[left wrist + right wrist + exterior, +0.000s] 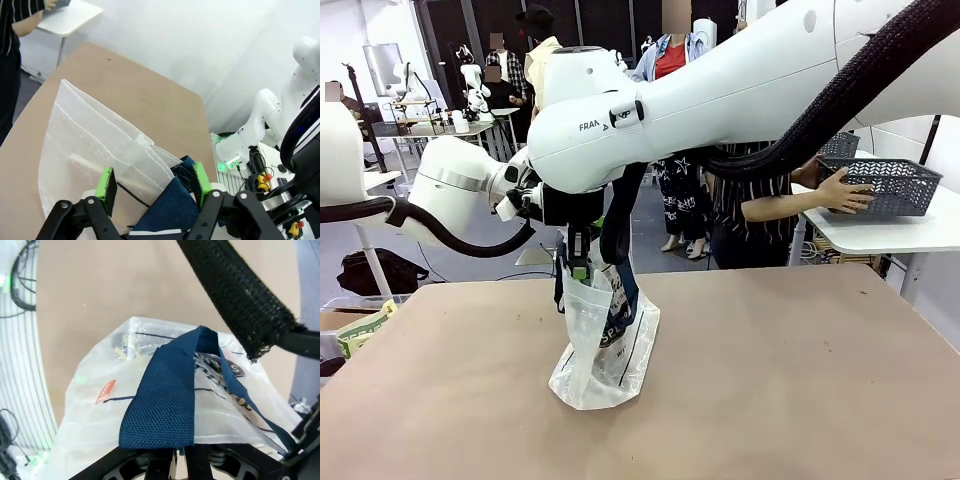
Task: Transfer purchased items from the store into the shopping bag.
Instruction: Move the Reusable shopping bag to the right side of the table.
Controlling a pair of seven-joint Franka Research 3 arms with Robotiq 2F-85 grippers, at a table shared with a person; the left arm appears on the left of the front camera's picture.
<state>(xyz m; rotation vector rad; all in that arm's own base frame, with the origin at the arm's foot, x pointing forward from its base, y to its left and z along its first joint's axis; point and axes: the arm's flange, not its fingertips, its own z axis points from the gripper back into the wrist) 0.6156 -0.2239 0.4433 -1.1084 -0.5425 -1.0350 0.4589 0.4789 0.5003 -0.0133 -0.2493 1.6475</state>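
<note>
The shopping bag (605,345), clear plastic with dark lettering, stands upright on the brown table (790,380) at centre. Both arms meet just above it. My right gripper (175,454) is shut on a navy strap handle (162,405) and holds it up; the red tag (106,390) shows on the bag's side. My left gripper (153,180) hangs at the bag's mouth, its green pads (106,182) wide apart, with the other navy strap (170,205) and the bag's rim (100,135) loose between them. Small yellowish items (125,346) show faintly through the plastic. The store basket (890,185) sits far right.
A person stands at the far side with a hand (840,190) on the basket, which rests on a white side table (880,235). A black cable sleeve (235,300) crosses above the bag. Off the table's left edge sits a bin with packaging (360,325).
</note>
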